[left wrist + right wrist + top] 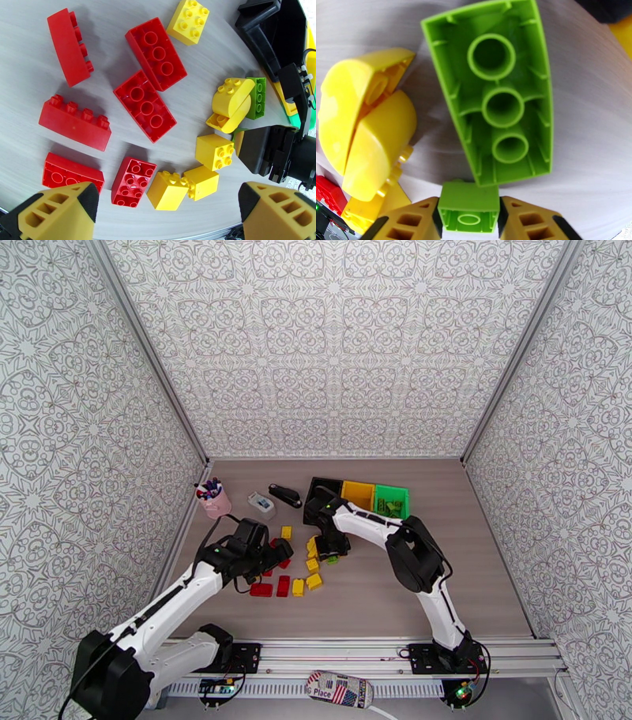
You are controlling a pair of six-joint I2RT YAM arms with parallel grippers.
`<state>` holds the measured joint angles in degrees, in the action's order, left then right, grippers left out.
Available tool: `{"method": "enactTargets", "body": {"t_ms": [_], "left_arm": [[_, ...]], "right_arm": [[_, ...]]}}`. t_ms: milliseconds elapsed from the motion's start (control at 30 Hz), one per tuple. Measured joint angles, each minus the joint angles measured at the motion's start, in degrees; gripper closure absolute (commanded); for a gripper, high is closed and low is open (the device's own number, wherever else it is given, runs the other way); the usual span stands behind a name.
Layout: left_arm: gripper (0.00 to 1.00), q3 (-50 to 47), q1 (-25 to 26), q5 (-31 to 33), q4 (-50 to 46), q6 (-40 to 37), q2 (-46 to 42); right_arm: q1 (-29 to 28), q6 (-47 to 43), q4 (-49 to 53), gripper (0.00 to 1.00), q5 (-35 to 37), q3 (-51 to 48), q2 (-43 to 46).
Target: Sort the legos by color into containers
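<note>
Early stage — most legos (146, 104) lie unsorted. Right gripper (469, 216) clamps a small green brick (468, 199); left gripper (168, 201) gapes wide, empty.

1. Red legos (146, 104): six, seen from the left wrist.
2. Yellow legos (215, 152): at least six there, two of them curved.
3. Lime green: two, one long green lego (497, 94) and one small green lego (468, 211).
4. Containers: three along the bench's far edge, the black bin (324, 482), yellow bin (357, 494) and green bin (395, 491).
5. One pink pen cup (214, 500) and one white box (261, 504).
</note>
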<state>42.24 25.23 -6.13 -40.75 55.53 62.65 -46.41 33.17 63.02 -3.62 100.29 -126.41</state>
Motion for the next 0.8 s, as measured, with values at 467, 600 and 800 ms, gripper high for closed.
{"method": "enactTargets", "body": {"t_ms": [467,600,800], "left_arm": [[0.01,4.96,4.66,0.02,2.73,-0.24,9.25],[0.01,10.69,8.96,0.20,5.46,-1.20,15.10],[0.01,24.59,13.11,-2.19,7.52,-3.74,28.41]], "right_arm": [[1.22,2.01,-2.43,0.72,-0.17,-7.54,6.64],[4.83,3.06,-4.31,0.73,-0.87,-12.90,13.62],[12.04,3.89,-6.88,0.73,-2.43,-18.88,22.14]]}}
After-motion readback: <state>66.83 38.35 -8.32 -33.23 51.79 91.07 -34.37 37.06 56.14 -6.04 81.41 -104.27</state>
